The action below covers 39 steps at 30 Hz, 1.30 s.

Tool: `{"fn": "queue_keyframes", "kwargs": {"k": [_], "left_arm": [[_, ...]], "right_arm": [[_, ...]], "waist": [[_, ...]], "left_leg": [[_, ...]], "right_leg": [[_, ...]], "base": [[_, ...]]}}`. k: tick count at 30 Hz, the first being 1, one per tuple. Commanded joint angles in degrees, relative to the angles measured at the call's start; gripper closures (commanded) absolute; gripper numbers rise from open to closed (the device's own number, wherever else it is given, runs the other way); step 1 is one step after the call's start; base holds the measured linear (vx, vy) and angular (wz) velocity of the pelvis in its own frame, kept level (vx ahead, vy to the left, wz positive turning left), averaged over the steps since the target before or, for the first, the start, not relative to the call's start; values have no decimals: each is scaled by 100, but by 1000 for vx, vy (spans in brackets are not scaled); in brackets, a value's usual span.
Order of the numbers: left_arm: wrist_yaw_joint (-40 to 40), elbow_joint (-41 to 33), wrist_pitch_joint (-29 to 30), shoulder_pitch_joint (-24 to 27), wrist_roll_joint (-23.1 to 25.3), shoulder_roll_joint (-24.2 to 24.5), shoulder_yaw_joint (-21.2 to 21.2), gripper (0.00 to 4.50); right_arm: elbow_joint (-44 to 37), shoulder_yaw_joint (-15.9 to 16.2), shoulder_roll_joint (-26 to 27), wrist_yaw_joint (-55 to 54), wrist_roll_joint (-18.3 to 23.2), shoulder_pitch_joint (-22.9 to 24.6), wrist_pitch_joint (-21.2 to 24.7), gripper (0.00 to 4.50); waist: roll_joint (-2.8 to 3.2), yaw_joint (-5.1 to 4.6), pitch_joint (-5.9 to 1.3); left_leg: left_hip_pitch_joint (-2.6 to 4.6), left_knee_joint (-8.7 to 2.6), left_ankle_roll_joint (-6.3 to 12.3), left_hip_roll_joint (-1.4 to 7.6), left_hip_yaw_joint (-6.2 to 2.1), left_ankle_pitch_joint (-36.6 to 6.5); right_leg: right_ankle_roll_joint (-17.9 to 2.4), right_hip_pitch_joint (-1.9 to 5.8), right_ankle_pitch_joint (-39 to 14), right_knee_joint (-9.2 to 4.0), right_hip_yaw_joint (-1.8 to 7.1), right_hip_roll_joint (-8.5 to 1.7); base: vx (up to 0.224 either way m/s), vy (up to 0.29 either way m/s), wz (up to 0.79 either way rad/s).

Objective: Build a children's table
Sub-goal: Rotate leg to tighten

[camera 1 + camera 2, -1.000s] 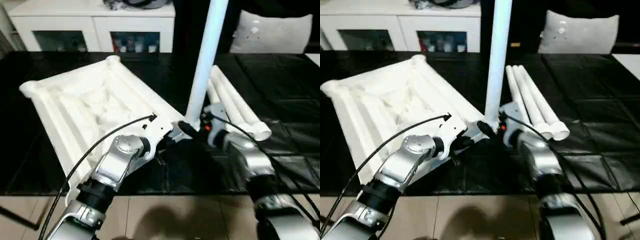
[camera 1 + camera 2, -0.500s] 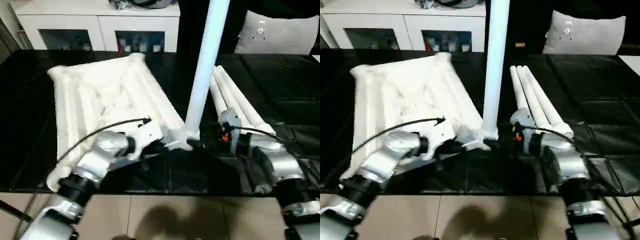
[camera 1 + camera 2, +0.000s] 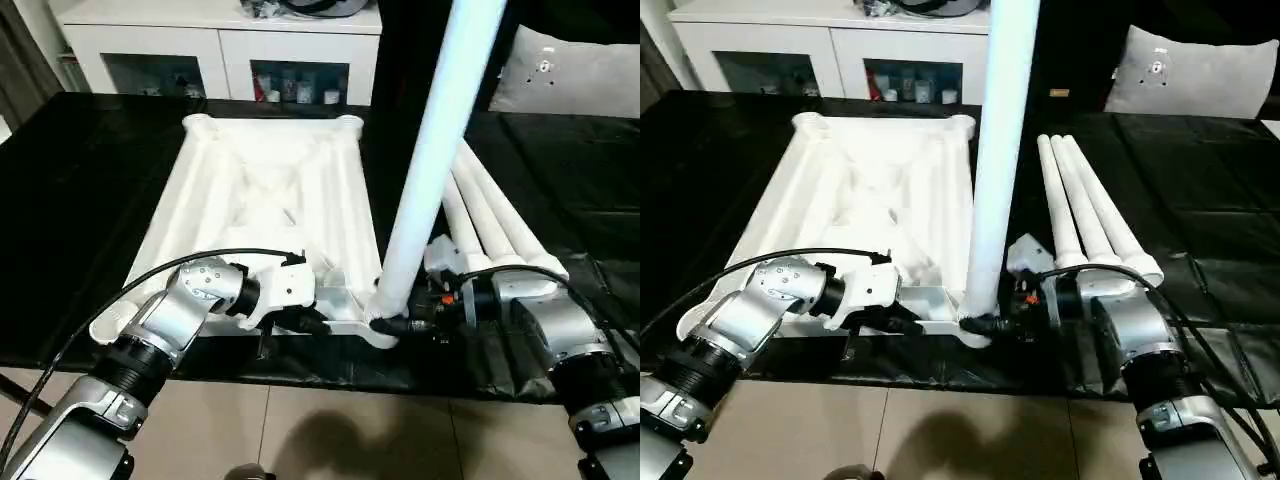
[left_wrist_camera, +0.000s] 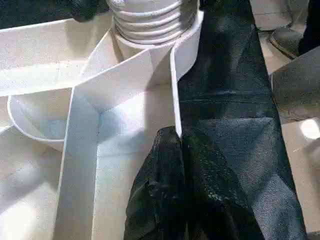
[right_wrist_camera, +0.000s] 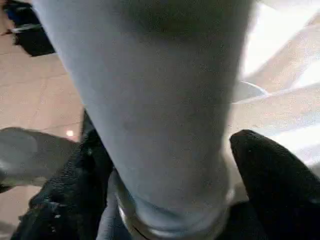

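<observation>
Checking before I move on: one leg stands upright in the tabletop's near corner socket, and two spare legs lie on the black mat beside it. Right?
Not quite. The upright leg is in the tabletop corner, but three spare legs, not two, lie on the black mat; the right eye view shows them.

White tabletop (image 3: 270,200) underside-up, one leg (image 3: 430,160) upright in near corner socket, three legs (image 3: 490,215) lying beside

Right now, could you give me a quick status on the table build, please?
Left gripper shut on tabletop rim. Right gripper around upright leg at near corner socket. Three spare legs alongside.
</observation>
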Motion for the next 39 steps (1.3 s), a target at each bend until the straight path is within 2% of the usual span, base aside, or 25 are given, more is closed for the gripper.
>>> {"fn": "queue_keyframes", "kwargs": {"k": [1,6,7,12,16,17,18,19,20,21,22,23,24,25,26,27,28,30,31,32,37,39], "left_arm": [[-175,129,-79,-17,174,13,-295,450],[-197,173,-123,-1,151,0,-279,450],[-207,178,-119,15,133,-8,-267,450],[-158,154,-32,109,64,-44,-198,450],[-41,9,209,224,-62,-108,-85,450],[389,-189,733,341,-162,-265,141,450],[500,-228,852,361,-169,-301,189,450],[886,-367,1251,420,-186,-441,349,450],[965,-401,1331,432,-191,-474,382,450],[1027,-428,1395,443,-196,-502,408,450],[1259,-502,1621,458,-223,-635,508,450],[1807,-630,2125,459,-270,-975,731,450],[1807,-630,2125,459,-270,-975,731,450],[2220,-649,2414,419,-286,-1248,879,450],[2882,-565,2713,306,-255,-1689,1072,450],[2882,-565,2713,306,-255,-1689,1072,450],[3205,-476,2780,226,-221,-1894,1153,450],[3589,-344,2796,92,-142,-2098,1226,450],[3712,-320,2811,34,-104,-2152,1230,450],[3800,-370,2895,7,-59,-2185,1228,450],[3800,-370,2895,7,-59,-2185,1228,450],[3800,-370,2895,7,-59,-2185,1228,450]], "right_arm": [[-113,1,-45,80,29,49,19,98],[-151,7,-46,142,73,95,44,142],[-188,5,-47,166,99,123,91,166],[-345,29,-11,195,209,266,317,186],[-433,-25,105,18,292,332,476,188],[-376,-125,351,-640,207,306,680,188],[-347,-151,410,-804,181,290,743,189],[-156,-245,635,-1447,37,195,869,189],[-107,-266,686,-1598,-4,171,875,189],[-68,-283,728,-1718,-37,152,879,189],[76,-380,874,-2043,-40,77,913,189],[458,-575,1183,-2849,-98,-118,975,189],[458,-575,1183,-2849,-98,-118,975,189],[741,-715,1391,-3400,-105,-262,1057,189],[1146,-914,1687,-4229,-103,-477,1120,189],[1146,-914,1687,-4229,-103,-477,1120,189],[1303,-976,1797,-4514,-111,-558,1067,189],[1420,-989,1886,-4662,-156,-606,862,189],[1427,-990,1920,-4702,-195,-607,783,133],[1429,-1020,1963,-4763,-233,-611,746,119],[1429,-1020,1963,-4763,-233,-611,746,119],[1429,-1020,1963,-4763,-233,-611,746,119]], "waist": [[-31,-15,-345],[-28,-15,-348],[-37,-14,-353],[-37,5,-354],[-38,-6,-337],[-31,-22,-333],[12,-16,-320],[-12,-61,-285],[-14,-127,-263],[-18,-153,-264],[-20,-189,-260],[-38,-226,-256],[-22,-294,-223],[-35,-311,-251],[-30,-388,-245],[-25,-391,-244],[-62,-388,-266],[-44,-374,-270],[-49,-352,-284],[-51,-308,-306],[-48,-260,-353],[-46,-256,-344]], "left_leg": [[82,-352,305,251,-35,-940],[79,-347,304,246,-34,-917],[74,-342,317,245,-33,-879],[75,-340,345,247,-33,-839],[78,-357,298,248,-35,-973],[82,-367,241,257,-31,-1008],[77,-376,213,250,-51,-1035],[97,-410,145,247,-44,-1237],[113,-437,-14,220,-67,-1540],[119,-439,-56,216,-75,-1607],[84,-454,-68,203,-99,-1639],[89,-460,-90,215,-90,-1686],[115,-463,-143,196,-103,-1855],[141,-434,-187,198,-104,-1833],[106,-441,-156,182,-98,-1724],[118,-444,-148,188,-110,-1754],[142,-424,-80,180,-87,-1748],[118,-419,-18,174,-83,-1648],[109,-405,36,169,-68,-1531],[92,-396,123,175,-53,-1265],[31,-357,349,169,-46,-646],[32,-358,366,172,-43,-695]], "right_leg": [[-1425,271,-423,-362,223,-434],[-1438,272,-373,-360,221,-431],[-1445,281,-303,-349,220,-428],[-1432,278,-289,-346,218,-429],[-1410,272,-567,-377,216,-439],[-1416,270,-639,-370,227,-445],[-1407,268,-709,-378,217,-446],[-1374,243,-998,-428,222,-433],[-1247,244,-1627,-480,223,-452],[-1188,246,-1822,-494,226,-461],[-1048,275,-2085,-521,220,-469],[-1043,253,-2132,-513,224,-460],[-1027,215,-2478,-566,201,-466],[-1026,217,-2482,-561,216,-483],[-1044,221,-2346,-563,218,-452],[-1034,209,-2342,-573,211,-448],[-1023,203,-2237,-588,220,-437],[-1054,211,-2055,-575,227,-436],[-1053,222,-1859,-572,229,-433],[-1118,244,-1412,-526,237,-428],[-1315,307,-370,-423,212,-416],[-1352,305,-418,-431,210,-425]], "base": [[0,0,0],[0,0,0],[0,0,0],[0,0,0],[0,0,0],[0,0,0],[0,0,0],[0,0,0],[0,0,0],[0,0,0],[0,0,0],[0,0,0],[0,0,0],[0,0,0],[0,0,0],[0,0,0],[0,0,0],[0,0,0],[0,0,0],[0,0,0],[0,0,0],[0,0,0]]}}
